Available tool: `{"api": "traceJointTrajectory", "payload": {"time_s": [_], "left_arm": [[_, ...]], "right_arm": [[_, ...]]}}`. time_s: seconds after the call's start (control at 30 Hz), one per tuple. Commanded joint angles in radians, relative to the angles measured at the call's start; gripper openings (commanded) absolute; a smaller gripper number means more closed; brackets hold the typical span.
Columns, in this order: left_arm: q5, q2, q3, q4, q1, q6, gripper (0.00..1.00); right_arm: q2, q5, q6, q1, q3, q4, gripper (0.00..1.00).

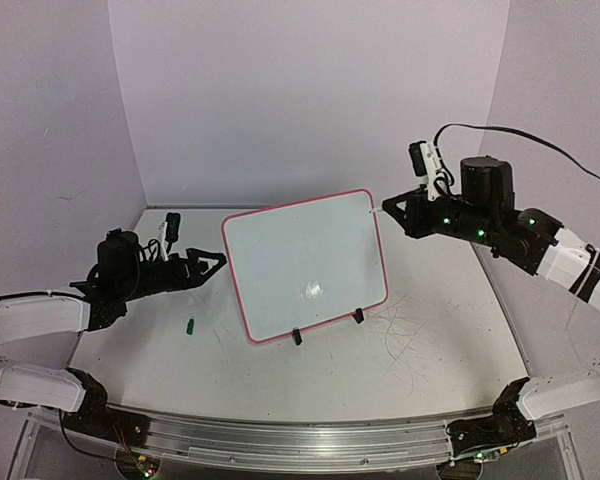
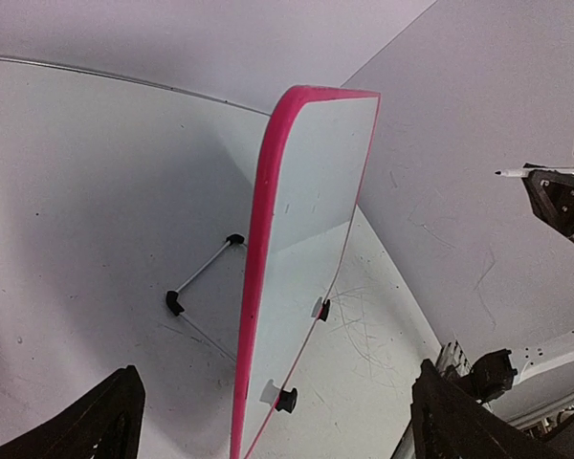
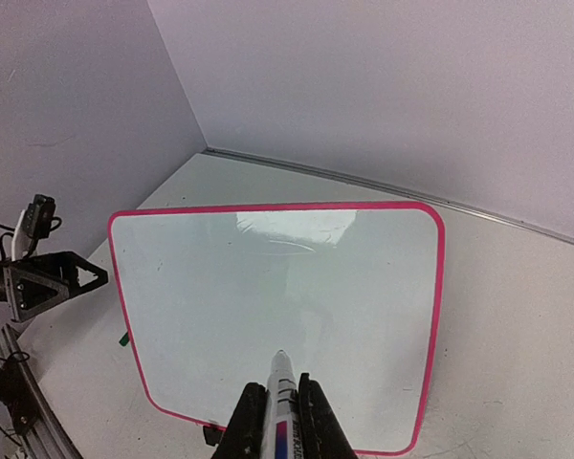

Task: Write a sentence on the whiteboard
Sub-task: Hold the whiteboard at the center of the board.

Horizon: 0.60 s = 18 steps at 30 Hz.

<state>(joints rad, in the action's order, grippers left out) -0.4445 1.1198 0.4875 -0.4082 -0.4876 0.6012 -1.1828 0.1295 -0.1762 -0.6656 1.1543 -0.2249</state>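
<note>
We see left tool (image 1: 218,263) open just left of whiteboard (image 1: 305,265), right tool (image 1: 392,207) clamped on marker (image 3: 280,397) by its far-right corner.

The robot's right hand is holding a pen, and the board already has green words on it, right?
Not quite. The right gripper does hold the marker, but the whiteboard has no green words on it. Its face is blank. The right wrist view looks straight at the board and shows only plain white inside the pink rim.
</note>
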Motion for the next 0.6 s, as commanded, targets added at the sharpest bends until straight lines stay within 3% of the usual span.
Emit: {"api": "traceJointTrajectory", "payload": {"time_s": [0.0, 0.3, 0.57], "left_arm": [[-0.018, 0.022, -0.013, -0.068, 0.006, -0.022, 0.99], [-0.055, 0.084, 0.001, -0.122, 0.009, -0.009, 0.99], [-0.131, 0.136, 0.007, -0.182, 0.034, -0.032, 0.94]], "right_arm": [[-0.039, -0.096, 0.051, -0.076, 0.077, 0.036, 0.00], [-0.131, -0.129, 0.073, -0.196, 0.118, 0.090, 0.00], [-0.183, -0.106, 0.077, -0.230, 0.145, 0.129, 0.00]]}}
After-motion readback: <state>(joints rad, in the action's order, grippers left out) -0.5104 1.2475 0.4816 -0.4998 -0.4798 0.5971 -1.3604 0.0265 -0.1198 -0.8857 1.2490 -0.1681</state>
